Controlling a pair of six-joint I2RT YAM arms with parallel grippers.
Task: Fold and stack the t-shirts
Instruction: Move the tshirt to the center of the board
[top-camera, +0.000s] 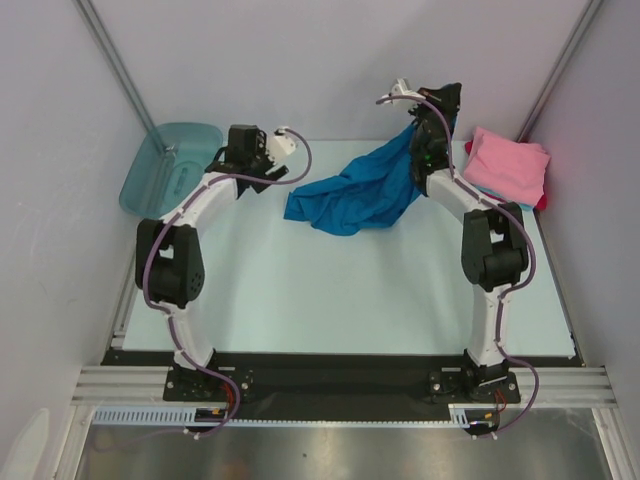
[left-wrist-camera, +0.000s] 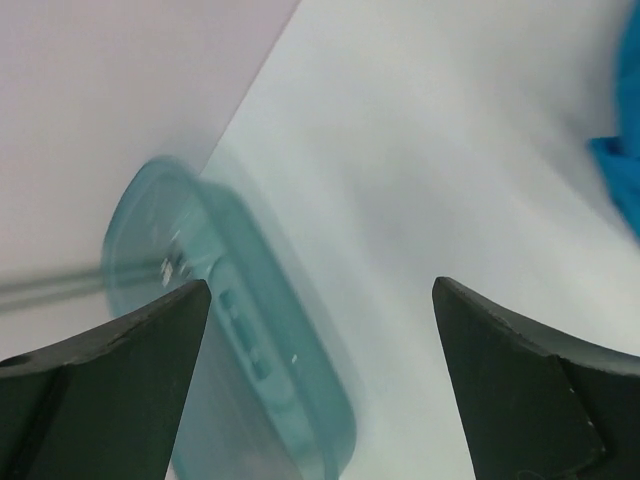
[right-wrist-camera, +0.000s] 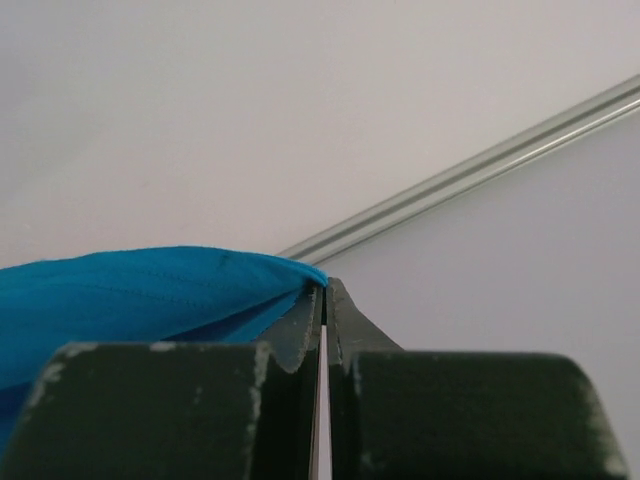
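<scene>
A bright blue t-shirt (top-camera: 350, 195) lies crumpled at the back middle of the table. Its right end is lifted off the surface by my right gripper (top-camera: 420, 135). In the right wrist view that gripper (right-wrist-camera: 325, 290) is shut on a fold of the blue cloth (right-wrist-camera: 150, 290). A folded pink t-shirt (top-camera: 508, 165) rests at the back right, with a red edge (top-camera: 541, 203) showing under it. My left gripper (top-camera: 232, 152) hovers at the back left between the tub and the blue shirt. Its jaws (left-wrist-camera: 320, 300) stand wide open with nothing between them.
A translucent teal plastic tub (top-camera: 170, 165) leans at the back left corner and shows blurred in the left wrist view (left-wrist-camera: 250, 340). White walls with metal rails (right-wrist-camera: 480, 170) close in the table at the back and both sides.
</scene>
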